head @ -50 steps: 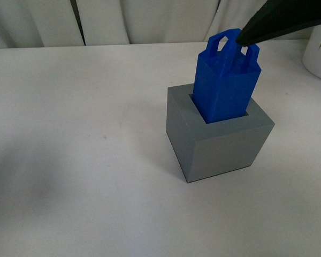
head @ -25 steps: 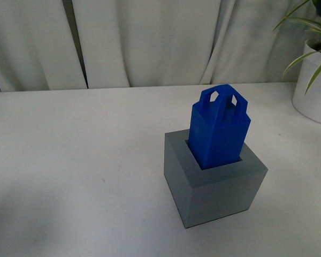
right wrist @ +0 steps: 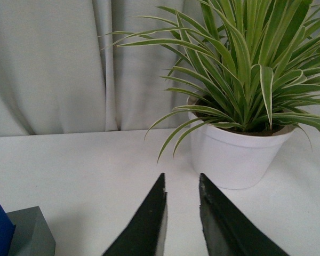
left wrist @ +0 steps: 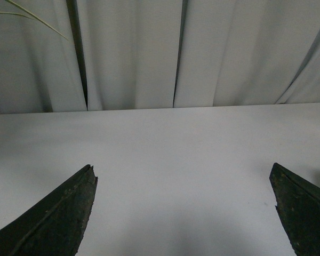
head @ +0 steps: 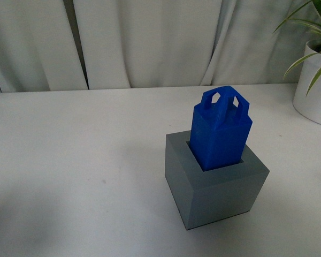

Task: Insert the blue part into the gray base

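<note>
From my front camera, the nearest thing is the gray base (head: 216, 182), sitting on the white table (head: 69, 160). The blue part (head: 221, 128) stands in the square hole in its top, loop end up. It leans a little, and a lot of it sticks out above the rim. I cannot see how deep the hole goes, so I cannot tell if the blue part is all the way down.

Neither arm shows in the front view. My left claw (left wrist: 184, 205) is spread wide with nothing in it, looking over bare table. My right claw (right wrist: 181, 208) is almost closed, with only a thin gap between the fingers, and it holds nothing. In its view the base and a bit of blue peek in at the corner, so that arm is near but not touching.

Behind all this stand a white pot with a striped green plant (right wrist: 240, 133) and then the pale curtain (head: 150, 43).

I think the putting-in step is nearly done. Next, I would check the fit, and maybe press gently straight down on the loop.
</note>
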You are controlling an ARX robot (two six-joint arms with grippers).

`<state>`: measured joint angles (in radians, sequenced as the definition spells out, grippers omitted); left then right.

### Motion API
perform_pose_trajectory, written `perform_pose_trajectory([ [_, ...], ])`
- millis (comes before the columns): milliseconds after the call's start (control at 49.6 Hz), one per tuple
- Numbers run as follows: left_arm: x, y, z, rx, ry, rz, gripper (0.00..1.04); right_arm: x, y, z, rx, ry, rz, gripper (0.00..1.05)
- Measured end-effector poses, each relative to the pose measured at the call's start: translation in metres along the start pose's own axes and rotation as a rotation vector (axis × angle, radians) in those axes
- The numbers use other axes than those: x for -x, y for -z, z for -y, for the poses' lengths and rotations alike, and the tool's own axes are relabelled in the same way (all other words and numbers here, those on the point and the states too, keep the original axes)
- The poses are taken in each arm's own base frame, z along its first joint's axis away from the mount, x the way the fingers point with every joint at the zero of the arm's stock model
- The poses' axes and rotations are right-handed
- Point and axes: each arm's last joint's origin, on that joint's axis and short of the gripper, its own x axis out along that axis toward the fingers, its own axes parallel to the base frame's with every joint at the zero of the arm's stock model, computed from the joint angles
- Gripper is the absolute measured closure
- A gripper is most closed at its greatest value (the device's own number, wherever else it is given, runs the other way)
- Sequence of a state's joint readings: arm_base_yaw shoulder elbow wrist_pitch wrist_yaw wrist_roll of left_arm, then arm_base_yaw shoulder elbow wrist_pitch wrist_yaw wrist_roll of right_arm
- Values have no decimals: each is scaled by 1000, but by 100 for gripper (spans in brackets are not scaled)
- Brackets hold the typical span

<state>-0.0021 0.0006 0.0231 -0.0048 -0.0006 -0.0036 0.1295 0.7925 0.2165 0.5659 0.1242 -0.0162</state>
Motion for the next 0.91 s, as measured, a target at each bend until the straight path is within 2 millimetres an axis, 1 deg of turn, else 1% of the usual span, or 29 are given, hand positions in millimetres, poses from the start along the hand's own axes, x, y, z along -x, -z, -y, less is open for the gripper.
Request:
perform_pose_trajectory([
  [81,0,0,0,0,0,0,6,8,7,3,-3,-3,6,103],
  [201,0,0,0,0,0,0,6,18,17,12,-5,-19,1,103],
  [282,0,0,0,0,-1,0,6,24,21,17,-6,6,3,103],
  [504,0,0,0,0,0,0,6,35,28,17,-7,4,5,103],
  [745,0,0,0,0,0,0,6,43,34,17,-7,3,6,103],
  [806,0,0,0,0,0,0,6,45,40,17,-7,3,15,103],
  [907,0,0,0,0,0,0,6,48,40,17,-7,3,13,103],
])
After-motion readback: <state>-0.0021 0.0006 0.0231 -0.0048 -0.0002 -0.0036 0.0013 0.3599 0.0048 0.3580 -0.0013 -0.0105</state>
